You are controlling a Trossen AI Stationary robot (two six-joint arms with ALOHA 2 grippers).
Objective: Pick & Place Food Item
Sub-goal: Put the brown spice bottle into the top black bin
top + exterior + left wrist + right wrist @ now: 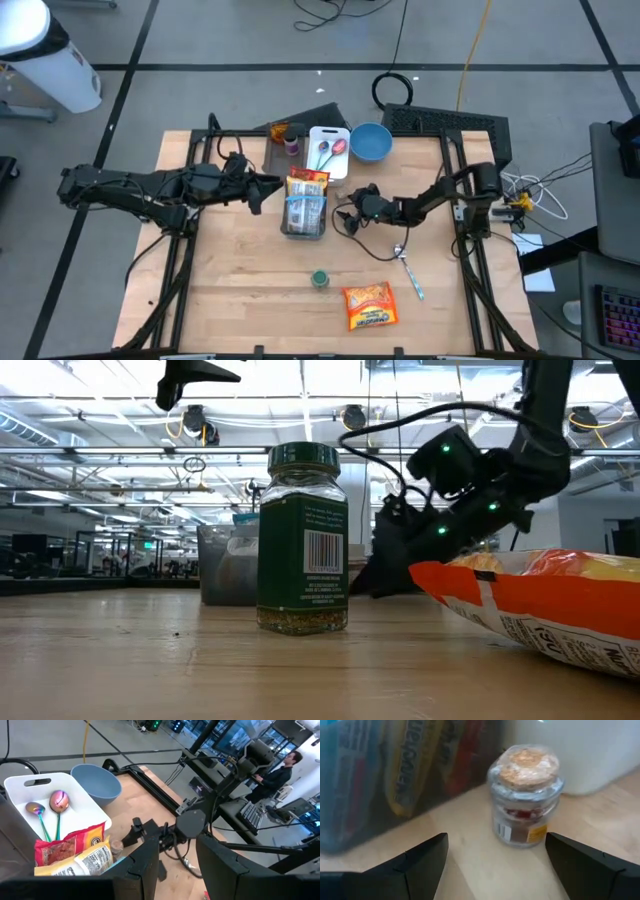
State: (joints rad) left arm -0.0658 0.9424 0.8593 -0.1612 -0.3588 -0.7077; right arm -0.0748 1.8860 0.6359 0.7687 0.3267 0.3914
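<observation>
Green-lidded spice jar (303,540), orange snack bag (368,305), blue bowl (370,142), white tray (312,143), iridescent spoons (50,807).

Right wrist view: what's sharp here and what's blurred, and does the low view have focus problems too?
Right wrist view: the cork-topped jar is fairly sharp, the packets beside it smeared. Low view: the green-lidded jar is crisp, the near chip bag soft.

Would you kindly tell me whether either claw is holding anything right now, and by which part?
Nothing is held. The right claw is open, short of the cork-topped jar; the left claw is empty.
</observation>
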